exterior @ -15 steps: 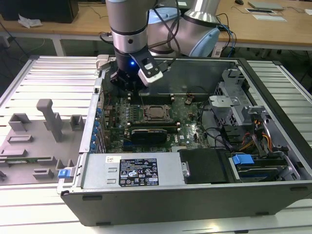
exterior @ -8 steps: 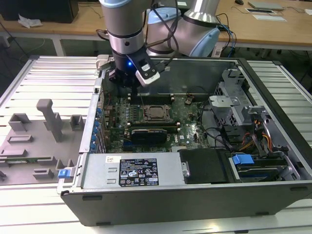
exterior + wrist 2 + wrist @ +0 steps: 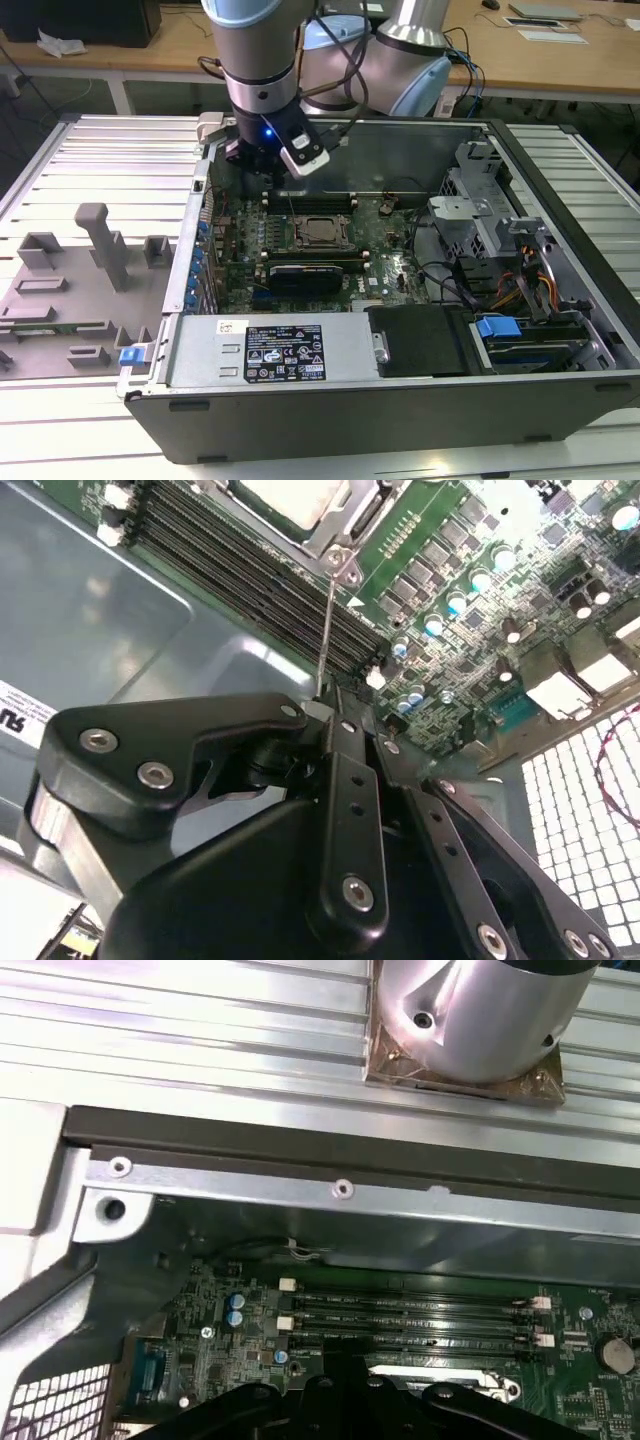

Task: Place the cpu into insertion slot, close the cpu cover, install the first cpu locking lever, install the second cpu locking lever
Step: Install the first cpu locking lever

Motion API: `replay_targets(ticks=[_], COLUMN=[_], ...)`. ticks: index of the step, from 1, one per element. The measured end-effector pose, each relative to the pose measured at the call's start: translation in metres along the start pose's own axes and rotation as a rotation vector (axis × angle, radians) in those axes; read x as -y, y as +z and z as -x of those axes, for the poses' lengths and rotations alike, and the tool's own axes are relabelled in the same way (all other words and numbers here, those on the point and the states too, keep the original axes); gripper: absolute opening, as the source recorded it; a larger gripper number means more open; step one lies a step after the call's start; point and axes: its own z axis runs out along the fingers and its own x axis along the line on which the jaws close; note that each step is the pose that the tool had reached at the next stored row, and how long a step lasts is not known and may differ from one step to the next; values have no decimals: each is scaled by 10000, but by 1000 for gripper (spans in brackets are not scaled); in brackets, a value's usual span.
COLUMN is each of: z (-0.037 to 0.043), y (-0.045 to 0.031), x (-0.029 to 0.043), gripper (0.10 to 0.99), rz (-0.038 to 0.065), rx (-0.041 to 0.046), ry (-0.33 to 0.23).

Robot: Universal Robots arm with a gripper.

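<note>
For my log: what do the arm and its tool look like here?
The arm is a silver-grey cylinder with pale blue joint caps and black cables looping beside it. A small blue light glows at the wrist. The tool is black, built of jointed links studded with silver screws.

Bright, even room light; white glare on the ribbed table [image 3: 150, 1050], dim shadow inside the computer case [image 3: 400, 150].

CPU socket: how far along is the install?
Done: the cpu sits in the insertion slot, and the cpu cover looks closed around it. Under way: a thin locking lever stands up from the socket corner to the end effector. Left: that lever is not latched flat; the other lever's state I cannot tell.
</note>
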Motion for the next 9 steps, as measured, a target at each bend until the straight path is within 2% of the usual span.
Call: replay_targets(ticks=[2, 8, 9], z=[39, 297, 360], y=[5, 32, 38], x=[4, 29, 35], gripper=[106, 106, 106], rz=[0, 1, 1], rx=[1, -3, -3], ry=[0, 1, 0])
